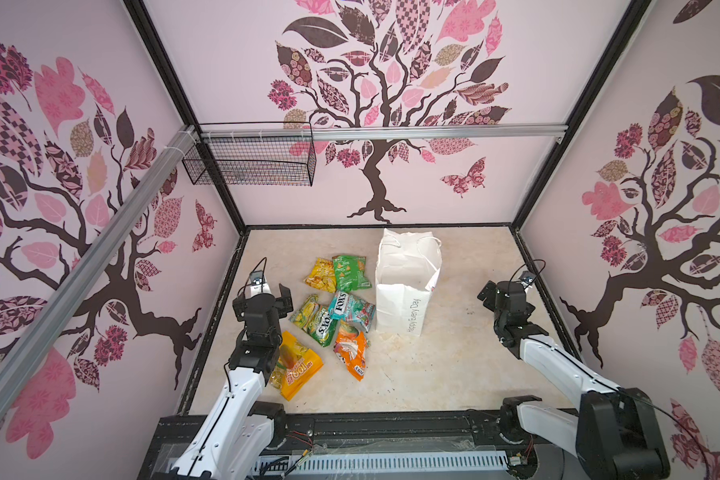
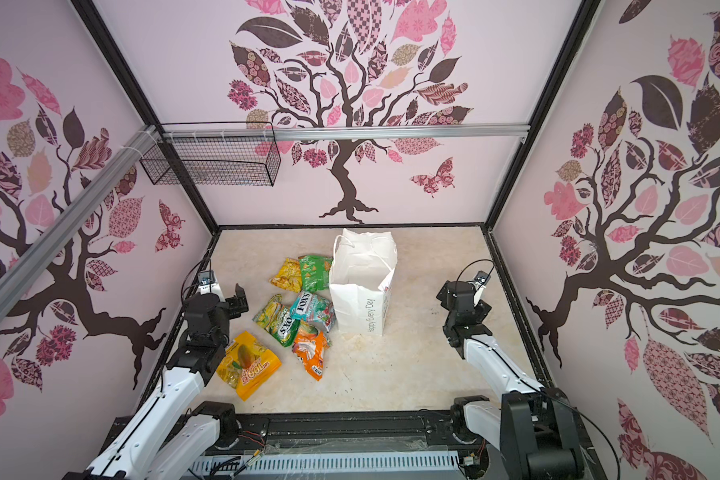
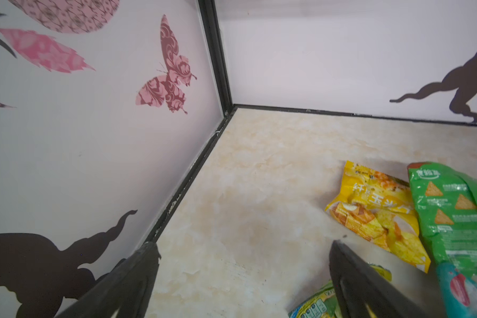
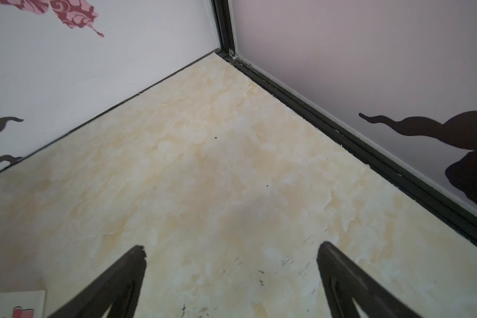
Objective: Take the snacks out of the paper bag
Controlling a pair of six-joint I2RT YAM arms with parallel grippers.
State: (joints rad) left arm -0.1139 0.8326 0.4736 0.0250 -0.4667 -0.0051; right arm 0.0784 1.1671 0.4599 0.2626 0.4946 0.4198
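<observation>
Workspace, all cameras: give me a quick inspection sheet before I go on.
Surface: marbled beige table, scuffed.
Job's things: paper bag upright, nothing visible inside; yellow packet, green packet, green-yellow FOX'S, teal-red FOX'S, orange packet, large yellow-orange packet out, left of it.
Clutter: nothing seen.
Grippers: left gripper open, empty; right gripper open, empty.
Cables: wrist camera cables loop clear of packets.
Surroundings: black wire basket on back rail; tree-decal walls.

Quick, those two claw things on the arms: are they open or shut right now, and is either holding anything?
Left end effector: open, holding nothing.
Right end effector: open, holding nothing.
</observation>
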